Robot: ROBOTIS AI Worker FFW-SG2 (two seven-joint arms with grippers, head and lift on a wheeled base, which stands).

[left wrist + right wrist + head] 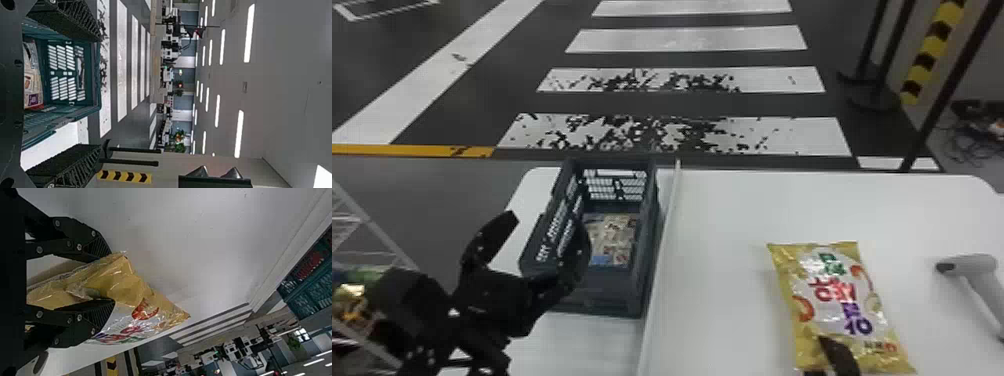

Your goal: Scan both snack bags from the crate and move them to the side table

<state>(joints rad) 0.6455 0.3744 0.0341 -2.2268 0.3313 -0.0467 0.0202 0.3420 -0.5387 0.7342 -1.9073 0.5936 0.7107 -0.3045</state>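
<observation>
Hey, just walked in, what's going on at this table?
The robot's right gripper holds a yellow snack bag between its jaws at the white table. Its left gripper is at the crate, jaws open and empty; printed packaging lies inside. What looks like the scanner lies right of the bag.
</observation>
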